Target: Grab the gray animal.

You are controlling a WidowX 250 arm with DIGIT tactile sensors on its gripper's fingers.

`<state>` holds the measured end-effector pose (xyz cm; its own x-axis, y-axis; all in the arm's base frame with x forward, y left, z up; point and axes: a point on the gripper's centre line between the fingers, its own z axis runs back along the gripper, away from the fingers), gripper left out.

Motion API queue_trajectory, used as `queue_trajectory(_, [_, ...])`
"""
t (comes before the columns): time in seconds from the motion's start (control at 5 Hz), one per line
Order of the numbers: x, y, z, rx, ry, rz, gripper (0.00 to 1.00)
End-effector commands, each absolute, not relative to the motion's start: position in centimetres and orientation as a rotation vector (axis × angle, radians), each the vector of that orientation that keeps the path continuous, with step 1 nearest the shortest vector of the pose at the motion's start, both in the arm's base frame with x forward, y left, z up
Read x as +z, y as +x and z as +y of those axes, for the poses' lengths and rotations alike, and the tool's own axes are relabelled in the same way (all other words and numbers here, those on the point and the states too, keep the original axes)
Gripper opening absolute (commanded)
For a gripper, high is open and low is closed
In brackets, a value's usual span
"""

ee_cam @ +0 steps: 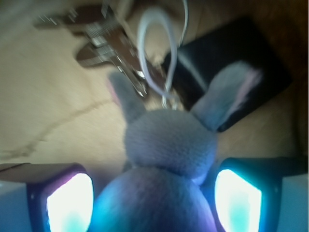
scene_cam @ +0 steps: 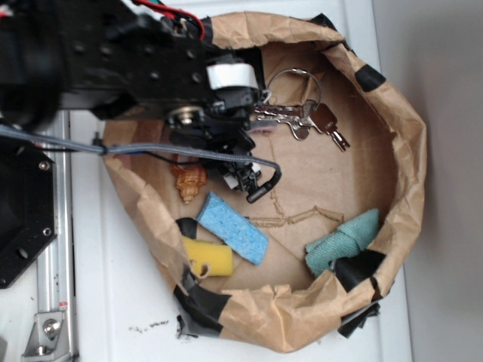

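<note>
The soft gray plush animal (ee_cam: 166, 159) with upright pink-lined ears sits between the two glowing fingers (ee_cam: 70, 203) of the gripper (ee_cam: 154, 203), which are wide open. Behind it, blurred metal keys (ee_cam: 108, 46) on a ring lie on brown paper (ee_cam: 48, 111).

We see a white table (scene_cam: 128, 302) with a gray wall or floor strip (scene_cam: 445, 181) beyond its right edge. A metal rail (scene_cam: 54, 302) runs along the left edge. Dark specks, perhaps crumbs (scene_cam: 147, 327), lie near the bottom edge.

Gray animal (ee_cam: 169, 145) with seemingly pink-lined ears; blue sponge (scene_cam: 232, 227), yellow sponge (scene_cam: 207, 259).
</note>
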<state>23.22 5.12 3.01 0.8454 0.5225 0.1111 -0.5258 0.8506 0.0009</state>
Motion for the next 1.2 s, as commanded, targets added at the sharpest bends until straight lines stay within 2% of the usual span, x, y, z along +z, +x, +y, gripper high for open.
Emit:
queue_trajectory(0.0, [2.0, 23.5, 5.2, 0.519, 0.106, -0.133, 1.00])
queue_trajectory(0.2, [2.1, 23.2, 4.8, 0.520, 0.131, -0.136, 0.00])
queue_trajectory(0.4, [3.8, 23.4, 4.8, 0.476, 0.102, -0.142, 0.00])
queue_trajectory(0.6, [8.1, 24.5, 4.3, 0.436, 0.037, -0.202, 0.00])
queue_trajectory(0.8, [13.2, 27.1, 2.0, 0.327, 0.001, -0.256, 0.00])
queue_trajectory(1.0, [16.9, 28.4, -2.1, 0.125, 0.037, -0.303, 0.00])
